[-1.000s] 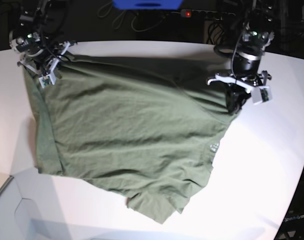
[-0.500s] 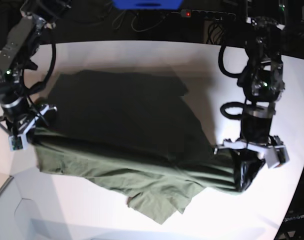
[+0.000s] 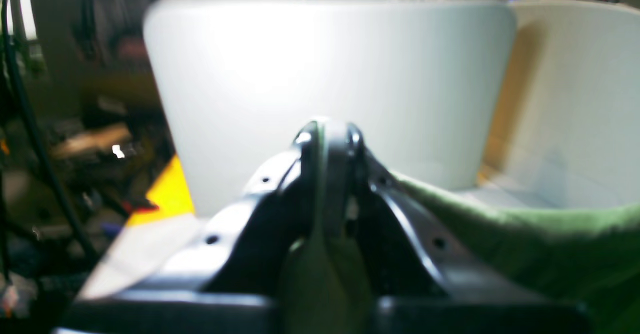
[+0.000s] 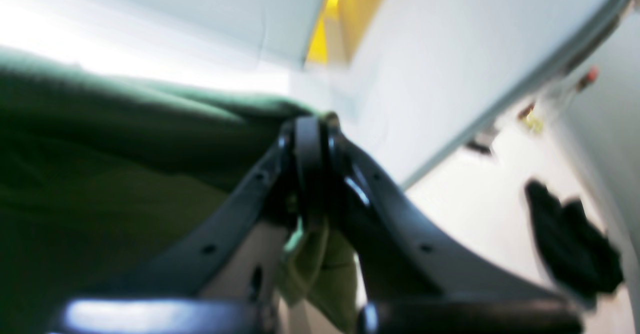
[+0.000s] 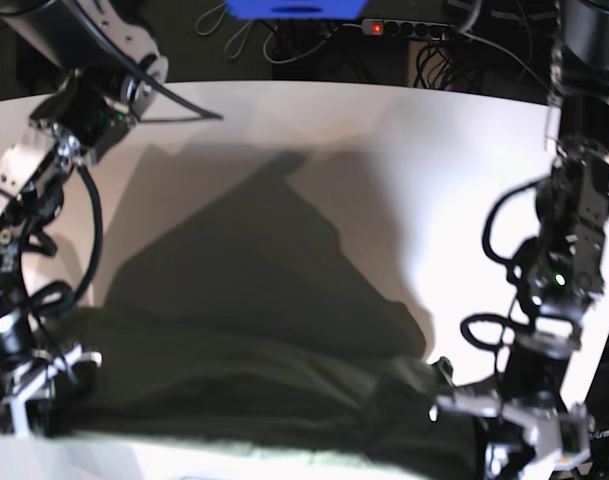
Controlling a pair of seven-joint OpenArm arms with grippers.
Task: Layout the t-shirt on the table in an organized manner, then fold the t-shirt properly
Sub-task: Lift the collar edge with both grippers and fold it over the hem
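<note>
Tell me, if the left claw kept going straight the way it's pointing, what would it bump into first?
Probably the upright white panel. The left gripper, shut on the t-shirt, aims almost level at it, though the blur leaves depth unclear.

Olive-green cotton t-shirt (image 5: 254,400): soft matt knit cloth, creased, no sheen. Large white counter (image 5: 384,150): smooth hard top, semi-gloss, throwing back bright glare from the lamps. Left pincer (image 3: 327,139): black moulded plastic, smooth, slightly glossy along its edges, small holes in the arms. Right pincer (image 4: 310,129): same glossy black plastic, highlights on the rims.
</note>
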